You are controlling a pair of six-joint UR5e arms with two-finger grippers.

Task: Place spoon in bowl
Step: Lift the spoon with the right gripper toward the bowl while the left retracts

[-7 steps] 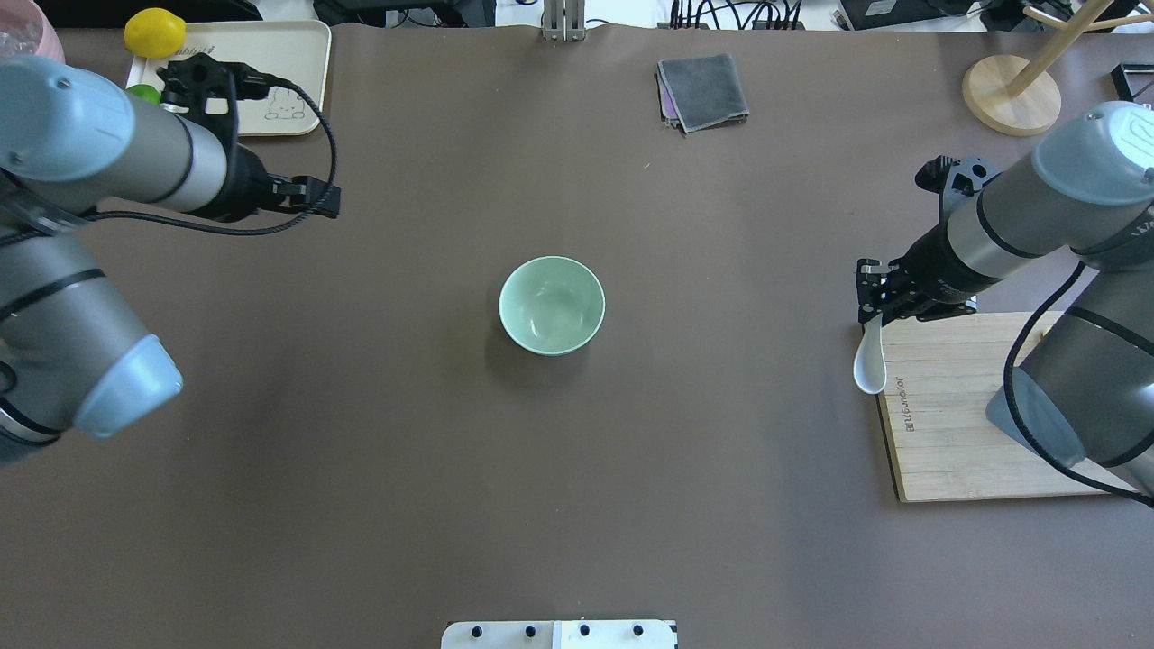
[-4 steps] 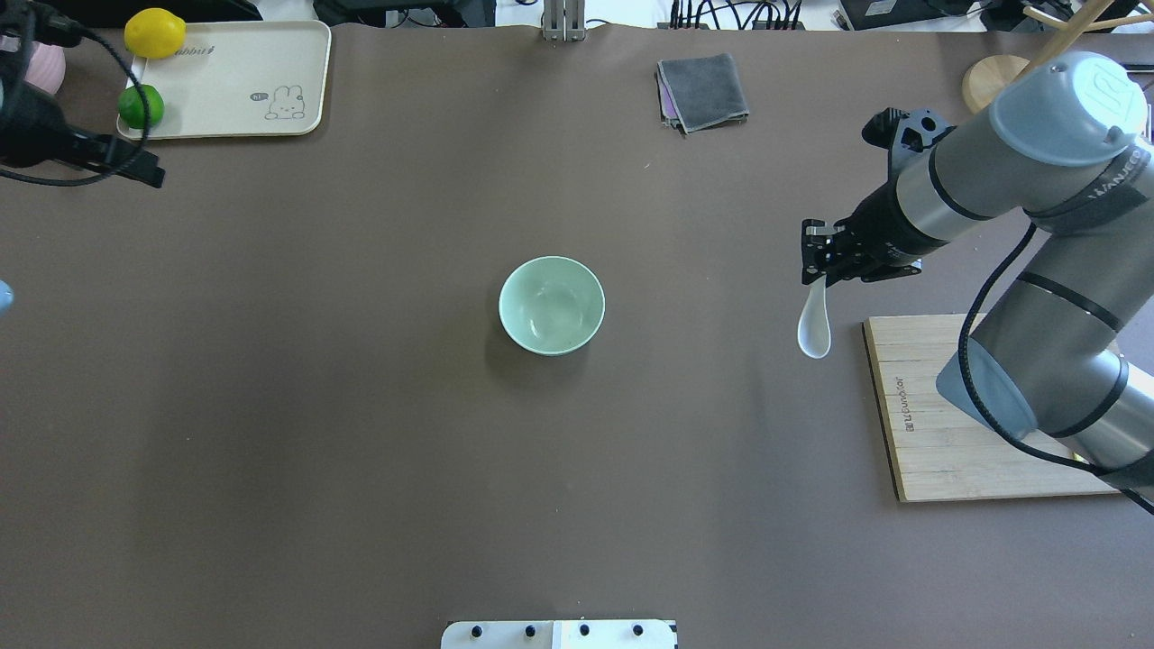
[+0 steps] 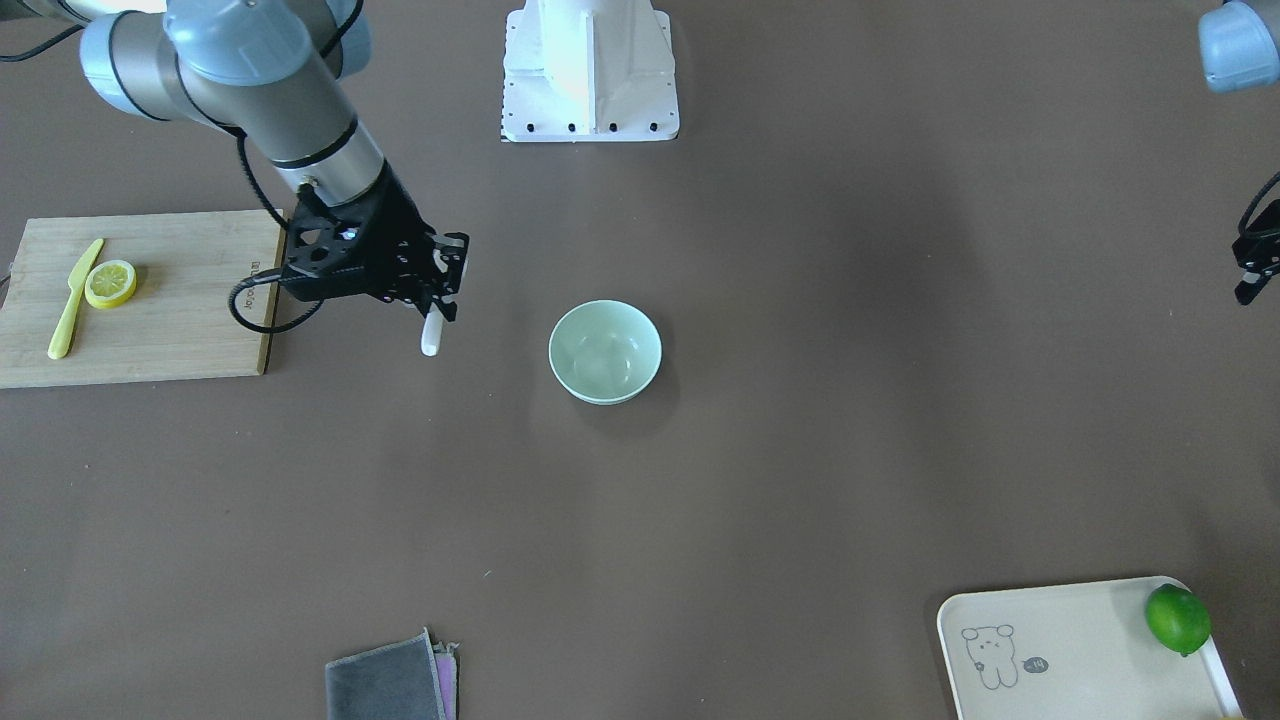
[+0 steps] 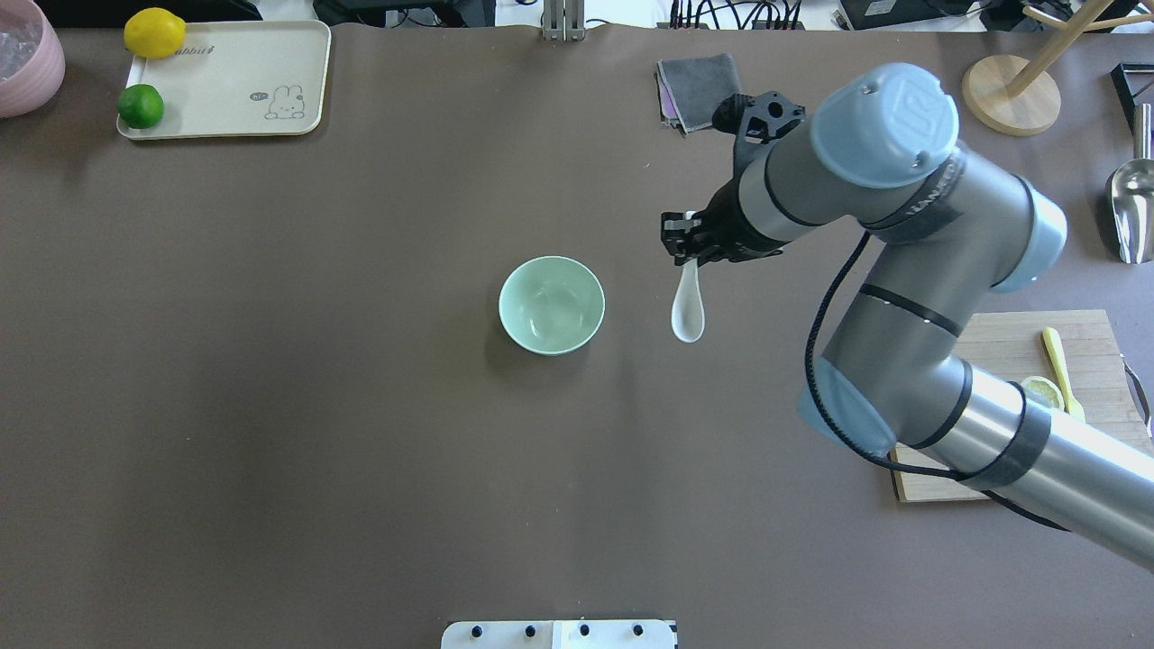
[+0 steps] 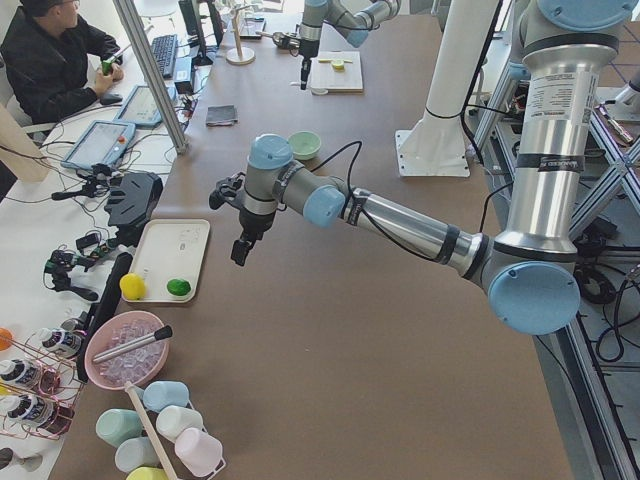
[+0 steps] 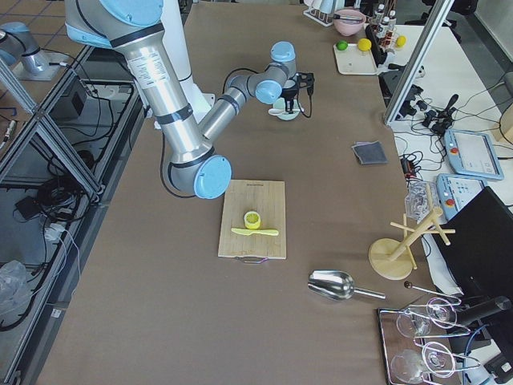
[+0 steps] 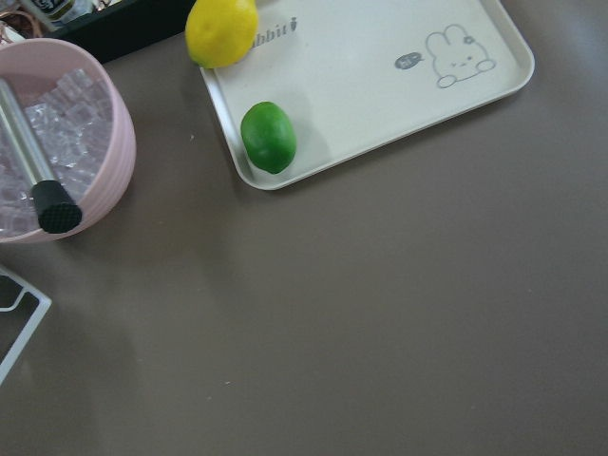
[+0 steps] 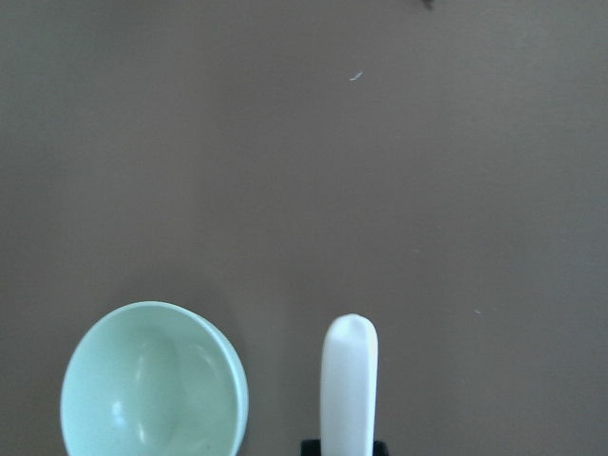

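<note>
Spoon [image 4: 688, 311] hangs from the right jaws, which are closed tight on the middle of its handle, the white scoop pointing sideways, toward the robot's base, above the desk [image 4: 361, 451]. It is on the robot's right of the bowl [image 4: 552, 305], near it but not over it; the right wrist view shows the two side by side with a strip of brown between them. The bowl stands upright mid-desk. Further out to the right lies a wooden board [image 4: 992, 338] carrying a yellow knife [image 4: 1062, 359] and a lemon slice [image 4: 1044, 389]. The left jaws hang well away, near the tray [image 4: 225, 81] with a lime [image 4: 141, 106] and a lemon [image 4: 154, 32]; I can't tell whether they are open or closed.
</note>
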